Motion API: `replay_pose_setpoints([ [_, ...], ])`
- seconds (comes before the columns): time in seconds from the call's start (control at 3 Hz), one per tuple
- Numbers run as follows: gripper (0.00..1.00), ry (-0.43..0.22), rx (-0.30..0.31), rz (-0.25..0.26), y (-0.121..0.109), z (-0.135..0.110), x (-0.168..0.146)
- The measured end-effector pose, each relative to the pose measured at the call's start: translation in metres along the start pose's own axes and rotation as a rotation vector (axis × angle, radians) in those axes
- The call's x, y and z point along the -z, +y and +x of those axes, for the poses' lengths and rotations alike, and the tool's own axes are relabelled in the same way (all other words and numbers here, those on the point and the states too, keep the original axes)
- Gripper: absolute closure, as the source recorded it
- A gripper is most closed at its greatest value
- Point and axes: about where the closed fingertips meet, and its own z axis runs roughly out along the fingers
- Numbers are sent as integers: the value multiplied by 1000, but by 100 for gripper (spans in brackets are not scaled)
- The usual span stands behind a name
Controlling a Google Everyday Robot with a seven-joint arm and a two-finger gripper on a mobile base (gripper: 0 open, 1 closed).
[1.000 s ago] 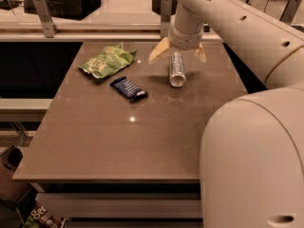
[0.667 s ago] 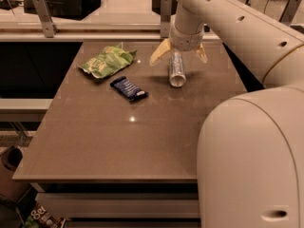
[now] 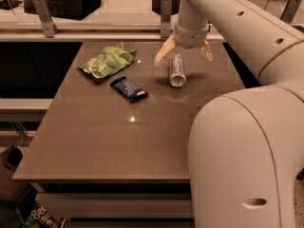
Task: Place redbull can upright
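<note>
Item: 1 redbull can [image 3: 176,71], lying on its side, far right of worktop [image 3: 118,141]. Pincer [image 3: 183,60]: spread wide over the can's far end, holding nothing. Risk: the can may roll aside if 1 finger touches first.

Gripper [image 3: 183,59] hovers over can [image 3: 176,71] lying on table [image 3: 118,146].
Its fingers [image 3: 161,54] are spread wide, straddling the can's far end; a green bag [image 3: 107,61] and blue wrapper [image 3: 128,88] lie nearby.
</note>
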Motion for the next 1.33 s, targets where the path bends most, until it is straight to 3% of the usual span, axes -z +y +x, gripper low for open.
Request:
replay_pose_setpoints([
  [0.33, 0, 13, 8, 10, -1, 0, 5],
  [1.33, 0, 16, 23, -36, 25, -5, -7],
])
